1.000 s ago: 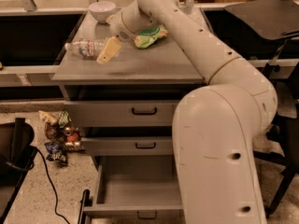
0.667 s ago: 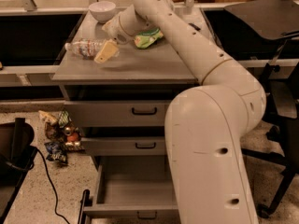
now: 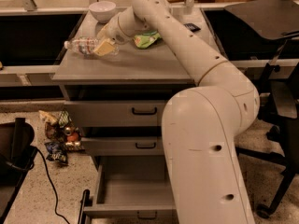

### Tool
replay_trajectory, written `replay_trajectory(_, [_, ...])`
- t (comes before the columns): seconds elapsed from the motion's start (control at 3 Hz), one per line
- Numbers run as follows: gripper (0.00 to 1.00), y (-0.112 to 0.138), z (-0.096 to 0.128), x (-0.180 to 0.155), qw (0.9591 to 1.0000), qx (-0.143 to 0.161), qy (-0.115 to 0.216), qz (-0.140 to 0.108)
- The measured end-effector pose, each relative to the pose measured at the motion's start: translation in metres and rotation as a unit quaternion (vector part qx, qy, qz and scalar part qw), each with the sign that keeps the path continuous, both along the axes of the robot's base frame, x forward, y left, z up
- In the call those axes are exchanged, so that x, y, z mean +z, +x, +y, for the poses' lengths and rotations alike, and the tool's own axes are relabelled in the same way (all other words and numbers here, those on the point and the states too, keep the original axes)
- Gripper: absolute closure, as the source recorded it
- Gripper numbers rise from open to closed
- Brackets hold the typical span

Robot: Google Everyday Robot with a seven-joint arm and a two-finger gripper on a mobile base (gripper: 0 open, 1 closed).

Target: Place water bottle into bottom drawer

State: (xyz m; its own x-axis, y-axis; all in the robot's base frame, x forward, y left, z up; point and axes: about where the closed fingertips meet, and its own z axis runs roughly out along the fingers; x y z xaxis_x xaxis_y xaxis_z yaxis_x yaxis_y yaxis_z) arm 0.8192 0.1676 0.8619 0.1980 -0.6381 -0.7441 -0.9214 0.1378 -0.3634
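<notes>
Here, water bottle lying sideways, gripper at its base, perhaps touching.

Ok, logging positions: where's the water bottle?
The water bottle lies on the cabinet top, upper left in the camera view, by the bowl, claw at its right end.

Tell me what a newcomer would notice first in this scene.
The bulky white robot arm fills the right foreground, reaching up to the cabinet top, where its gripper is at the water bottle lying on its side. Below, the bottom drawer stands pulled open.
</notes>
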Motion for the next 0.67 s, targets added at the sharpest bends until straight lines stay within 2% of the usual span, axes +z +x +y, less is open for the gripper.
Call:
replay_trajectory(0.33, [0.89,-0.003,-0.005,0.025,0.9995,0.002,0.01,-0.029])
replay_trajectory(0.67, [1.0,-0.018,-0.026,0.076,0.996,0.003,0.035,-0.082])
